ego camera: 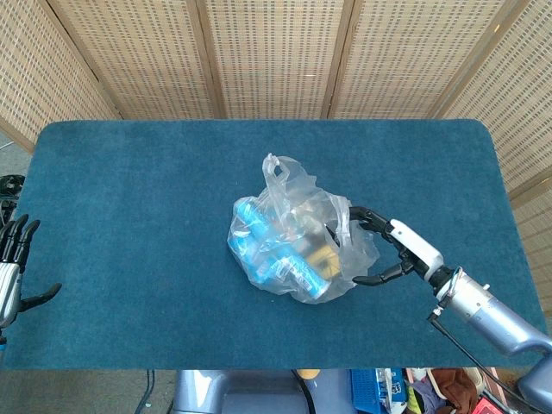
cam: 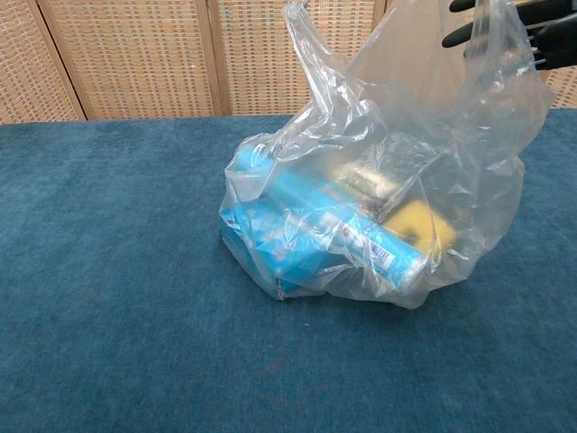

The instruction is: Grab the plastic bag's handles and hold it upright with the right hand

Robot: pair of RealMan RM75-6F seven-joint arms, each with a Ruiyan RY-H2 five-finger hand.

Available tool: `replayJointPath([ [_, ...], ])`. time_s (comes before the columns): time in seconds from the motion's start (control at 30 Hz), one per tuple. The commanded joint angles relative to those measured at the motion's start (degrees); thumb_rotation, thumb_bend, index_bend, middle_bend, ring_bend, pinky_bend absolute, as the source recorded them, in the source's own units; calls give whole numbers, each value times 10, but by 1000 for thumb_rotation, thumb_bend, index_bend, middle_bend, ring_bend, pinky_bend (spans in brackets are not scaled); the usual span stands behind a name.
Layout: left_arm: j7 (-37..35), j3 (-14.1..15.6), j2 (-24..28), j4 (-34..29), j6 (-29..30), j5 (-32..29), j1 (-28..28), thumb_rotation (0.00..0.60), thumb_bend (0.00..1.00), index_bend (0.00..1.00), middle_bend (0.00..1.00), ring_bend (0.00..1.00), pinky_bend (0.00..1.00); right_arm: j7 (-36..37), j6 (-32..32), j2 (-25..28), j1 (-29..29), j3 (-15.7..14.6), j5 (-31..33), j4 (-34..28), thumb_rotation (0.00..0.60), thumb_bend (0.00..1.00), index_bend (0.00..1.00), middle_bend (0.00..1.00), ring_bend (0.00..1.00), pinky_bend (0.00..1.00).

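At the far left edge of the head view I see my left hand [ego camera: 12, 272] held above the left edge of the blue carpeted counter [ego camera: 129, 198], fingers spread and holding nothing.

Moving right, the clear crinkled plastic bag [ego camera: 297, 246] sits near the middle of the counter, slumped but partly standing. One handle loop [ego camera: 278, 172] sticks up at its far left side, and a second one [ego camera: 342, 220] lies toward the right. Through the film I can make out a light blue cylindrical pack [cam: 338, 225] lying on its side and something yellow [cam: 417, 227] behind it toward the right; I cannot tell what either item is.

Right of the bag, my right hand [ego camera: 398, 252] is at the bag's right side, black fingers [ego camera: 373, 216] curved apart like an open claw. The upper fingers are just beside the right handle loop and the thumb [ego camera: 373, 279] is near the bag's lower right bulge. I cannot tell whether any fingertip touches the plastic; nothing is gripped. In the chest view the dark fingertips [cam: 469, 34] show at the top right, against the bag's upper film.
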Motion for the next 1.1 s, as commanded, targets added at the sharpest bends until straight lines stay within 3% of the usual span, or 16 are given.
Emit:
replayJointPath([
  [0.03, -1, -1, 1, 0, 1, 0, 0, 600, 80, 0, 0, 0, 0, -17, -16, -13, 11, 7, 26, -8, 600, 0, 108, 170, 41, 81],
  [0.23, -4, -3, 1, 1, 3, -3, 0, 600, 82, 0, 0, 0, 0, 35, -36, -15, 29, 22, 40, -27, 600, 0, 133, 204, 80, 87],
  [0.57, -7, -4, 0, 5, -1, -8, -2, 600, 80, 0, 0, 0, 0, 116, -53, -5, 45, 39, 39, -32, 600, 0, 207, 275, 155, 228],
  [0.8, -7, -4, 0, 5, -2, -10, -2, 600, 79, 0, 0, 0, 0, 132, -104, 24, 62, 39, 48, -37, 600, 0, 226, 291, 172, 248],
  [1.1, 0, -4, -3, 5, 0, -11, -3, 600, 81, 0, 0, 0, 0, 258, -124, 13, 87, 28, -19, -31, 600, 0, 237, 302, 183, 255],
])
